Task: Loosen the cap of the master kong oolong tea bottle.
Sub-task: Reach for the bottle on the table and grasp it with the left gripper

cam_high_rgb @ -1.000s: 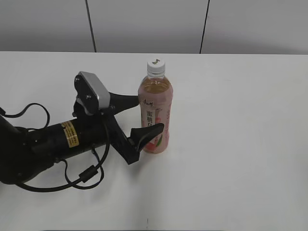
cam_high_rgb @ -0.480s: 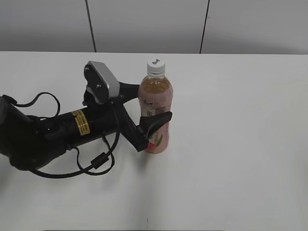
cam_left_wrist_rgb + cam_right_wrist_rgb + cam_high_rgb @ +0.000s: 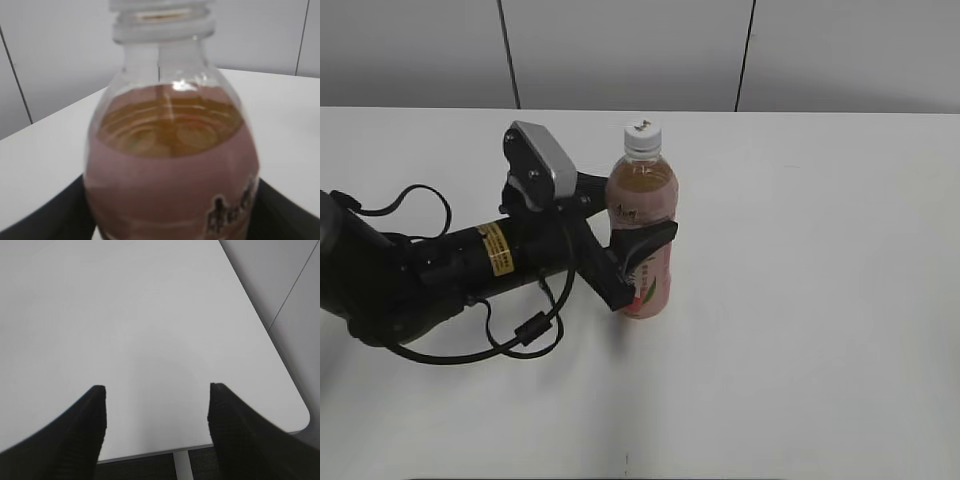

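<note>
One master kong oolong tea bottle [image 3: 642, 235], one cap [image 3: 643, 134], two arms. The bottle stands upright near the middle of the white counter [image 3: 820, 300]: clear plastic, amber tea, pink label with dark characters, white cap screwed on at its 12 o'clock. The left end effector [image 3: 638, 225] reaches in from 9 o'clock and grips the bottle's body. The right end effector [image 3: 155, 412] is spread wide over bare counter.

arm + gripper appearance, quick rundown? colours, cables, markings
Left arm: glossy black, with a yellow label printed in dark text and loose black cables looping beside it. A silver-grey camera housing sits at the wrist. The left gripper has black tapered fingers. The right gripper has black fingers with ribbed inner pads.
</note>
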{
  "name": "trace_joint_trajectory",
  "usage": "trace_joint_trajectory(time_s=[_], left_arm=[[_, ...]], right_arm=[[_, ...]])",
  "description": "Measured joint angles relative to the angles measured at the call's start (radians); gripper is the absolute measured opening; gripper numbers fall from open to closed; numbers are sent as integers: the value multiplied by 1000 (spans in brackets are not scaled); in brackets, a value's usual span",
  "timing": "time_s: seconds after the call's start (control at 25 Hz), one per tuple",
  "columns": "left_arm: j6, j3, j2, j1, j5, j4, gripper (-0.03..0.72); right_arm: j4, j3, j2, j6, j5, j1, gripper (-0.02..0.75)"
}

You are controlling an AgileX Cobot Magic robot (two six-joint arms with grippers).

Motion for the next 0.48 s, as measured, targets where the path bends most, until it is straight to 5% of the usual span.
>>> trace_joint_trajectory(time_s=[0.08,0.48], left_arm=[[0,0,0,-2,3,2,433],[0,0,1,-2,-7,6,433]], right_arm=[[0,0,0,0,0,0,483],[0,0,0,0,0,0,483]])
